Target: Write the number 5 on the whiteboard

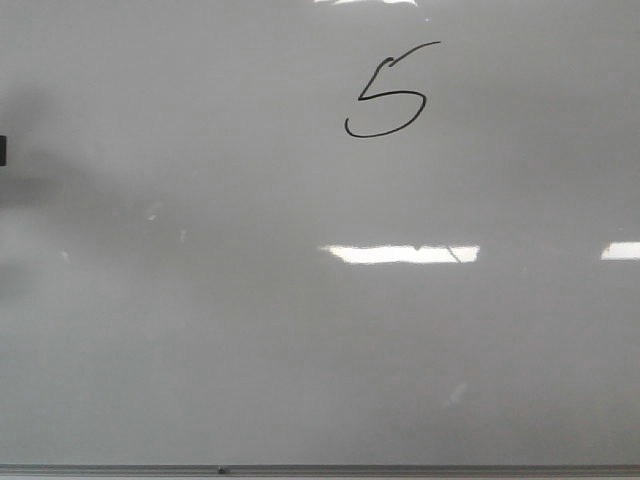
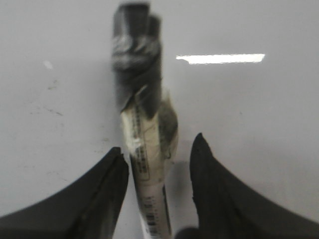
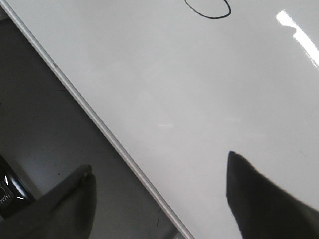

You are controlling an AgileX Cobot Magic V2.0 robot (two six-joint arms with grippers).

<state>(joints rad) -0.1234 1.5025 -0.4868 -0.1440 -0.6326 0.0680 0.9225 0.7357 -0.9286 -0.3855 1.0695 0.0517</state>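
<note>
The whiteboard (image 1: 300,330) fills the front view, glossy grey-white. A thin black hand-drawn number 5 (image 1: 385,95) sits on it at the upper middle. Its lower curve also shows in the right wrist view (image 3: 209,12). In the left wrist view a marker (image 2: 147,149) with a pale labelled body and a dark cap (image 2: 135,55) lies between my left gripper's (image 2: 158,144) fingers. It is against one finger, with a gap to the other; the jaws stand open. My right gripper (image 3: 159,169) is open and empty, straddling the board's edge.
The board's thin grey frame strip (image 1: 320,468) runs along the near edge and slants across the right wrist view (image 3: 99,119), with a dark surface (image 3: 40,124) beyond it. Bright glare patches (image 1: 400,253) lie on the board. A dark object (image 1: 2,150) shows at the left edge.
</note>
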